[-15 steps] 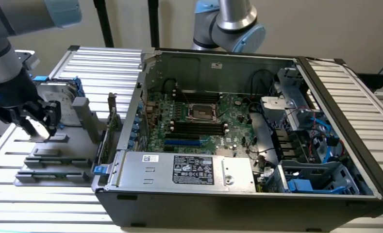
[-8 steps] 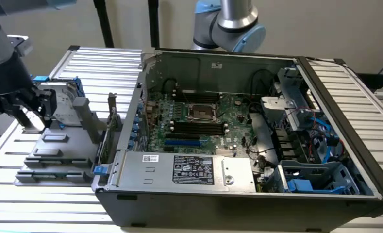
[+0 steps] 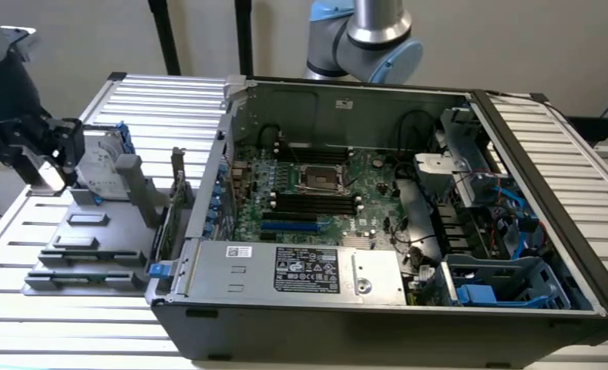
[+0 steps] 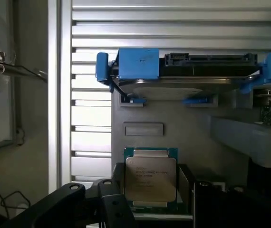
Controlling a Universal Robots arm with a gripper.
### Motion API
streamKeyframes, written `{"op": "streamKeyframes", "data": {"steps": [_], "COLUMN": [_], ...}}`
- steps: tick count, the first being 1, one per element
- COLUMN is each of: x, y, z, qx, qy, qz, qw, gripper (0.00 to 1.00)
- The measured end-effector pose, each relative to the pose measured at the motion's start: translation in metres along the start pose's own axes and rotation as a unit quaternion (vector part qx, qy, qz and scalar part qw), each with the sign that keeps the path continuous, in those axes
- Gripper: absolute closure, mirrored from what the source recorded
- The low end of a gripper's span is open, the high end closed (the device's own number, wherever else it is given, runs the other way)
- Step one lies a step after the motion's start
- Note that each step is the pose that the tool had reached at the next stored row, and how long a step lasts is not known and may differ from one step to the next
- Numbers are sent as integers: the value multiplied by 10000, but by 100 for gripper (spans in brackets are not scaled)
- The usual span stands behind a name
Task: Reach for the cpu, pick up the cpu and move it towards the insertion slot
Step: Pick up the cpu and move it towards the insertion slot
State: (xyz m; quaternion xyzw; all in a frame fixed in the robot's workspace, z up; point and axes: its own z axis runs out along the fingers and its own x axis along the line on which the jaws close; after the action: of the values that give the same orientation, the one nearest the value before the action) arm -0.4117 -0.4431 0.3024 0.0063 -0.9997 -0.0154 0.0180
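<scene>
Silver-topped flat square cpu (image 4: 150,178) with a green border is held printed side up above the grey moulded fixture plate (image 4: 183,123); a small raised grey bar (image 4: 143,128) sits between it and the larger silver hard drive (image 4: 183,76) in blue plastic brackets, which rests on the same plate. The black gripper (image 4: 152,202) is right at the chip, its dark fingers (image 4: 78,199) gripping it, one to each side of it; the chip is lifted off the plate.

In the exterior view the gripper (image 3: 48,171) hangs low over the fixture plate (image 3: 88,239), just beside the hard drive (image 3: 103,154); the plate lies on the slatted metal table (image 3: 36,308), at the exterior view's left of the open dark-grey computer case (image 3: 386,324). The insertion slot (image 3: 319,176), a square socket with a shiny silver frame and dark centre, sits on the green motherboard inside the case, near the long black memory slots (image 3: 309,204); it is well apart from the gripper.
</scene>
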Motion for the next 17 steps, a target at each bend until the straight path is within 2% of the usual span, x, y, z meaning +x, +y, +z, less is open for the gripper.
{"op": "streamKeyframes", "data": {"steps": [4, 7, 17], "x": [-83, -201, -644], "y": [-5, -13, -42], "z": [-186, -312, -669], "qx": [-1, -11, -82], "qy": [-1, 0, -1], "qz": [0, 0, -3], "qw": [10000, 10000, 10000], "gripper": [46, 46, 46]}}
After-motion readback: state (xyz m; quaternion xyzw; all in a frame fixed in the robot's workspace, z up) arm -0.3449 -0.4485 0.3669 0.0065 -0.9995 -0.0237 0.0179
